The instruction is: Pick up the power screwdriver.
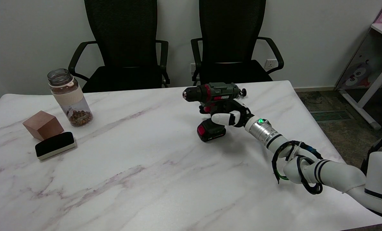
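Observation:
The power screwdriver [215, 93] is dark green and black with red accents. It stands upright on its red-and-black battery base [211, 132] right of the marble table's centre, chuck pointing left. My right hand [231, 117] reaches in from the lower right and wraps around the tool's handle, a white finger lying across its front. The handle is mostly hidden by the hand. The battery base looks to be on or just above the tabletop; I cannot tell which.
At the left of the table [130, 179] stand a glass jar [69, 98] with brown contents, a wooden cube [43, 125] and a black-and-white eraser [55, 145]. Two black office chairs [126, 48] are behind the far edge. The table's right edge is near my forearm.

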Controlling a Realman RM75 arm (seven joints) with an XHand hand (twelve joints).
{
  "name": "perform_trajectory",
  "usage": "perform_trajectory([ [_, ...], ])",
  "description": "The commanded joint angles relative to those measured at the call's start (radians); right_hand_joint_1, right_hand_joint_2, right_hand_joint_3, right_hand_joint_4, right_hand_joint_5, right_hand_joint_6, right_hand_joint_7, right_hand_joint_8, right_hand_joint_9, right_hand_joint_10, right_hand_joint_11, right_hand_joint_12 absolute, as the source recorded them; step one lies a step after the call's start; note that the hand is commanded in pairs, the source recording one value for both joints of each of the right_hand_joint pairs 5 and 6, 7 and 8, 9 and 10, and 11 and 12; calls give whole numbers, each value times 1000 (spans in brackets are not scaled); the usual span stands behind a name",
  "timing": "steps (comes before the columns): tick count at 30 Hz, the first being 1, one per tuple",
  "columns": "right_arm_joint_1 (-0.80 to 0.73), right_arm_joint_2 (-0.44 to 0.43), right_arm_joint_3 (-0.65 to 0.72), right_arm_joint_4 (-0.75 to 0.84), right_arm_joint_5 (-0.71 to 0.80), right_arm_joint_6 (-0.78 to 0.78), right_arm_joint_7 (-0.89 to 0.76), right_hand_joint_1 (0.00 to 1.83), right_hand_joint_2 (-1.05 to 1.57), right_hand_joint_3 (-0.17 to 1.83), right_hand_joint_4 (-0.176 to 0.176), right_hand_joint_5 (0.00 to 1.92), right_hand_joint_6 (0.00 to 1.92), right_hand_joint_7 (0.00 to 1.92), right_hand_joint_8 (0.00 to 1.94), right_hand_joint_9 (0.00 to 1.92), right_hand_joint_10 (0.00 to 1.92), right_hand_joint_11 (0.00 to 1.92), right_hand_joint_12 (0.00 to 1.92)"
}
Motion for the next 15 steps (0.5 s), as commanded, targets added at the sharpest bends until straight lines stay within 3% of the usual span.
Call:
perform_trajectory([
  [1,-2,-1,1,-1,5,-8,3,1226,-248,1113,176,352,352,352,352,589,589,585,585],
  [15,7,-1,7,-13,12,5,6,1245,-195,1223,176,442,442,442,442,694,694,680,680],
])
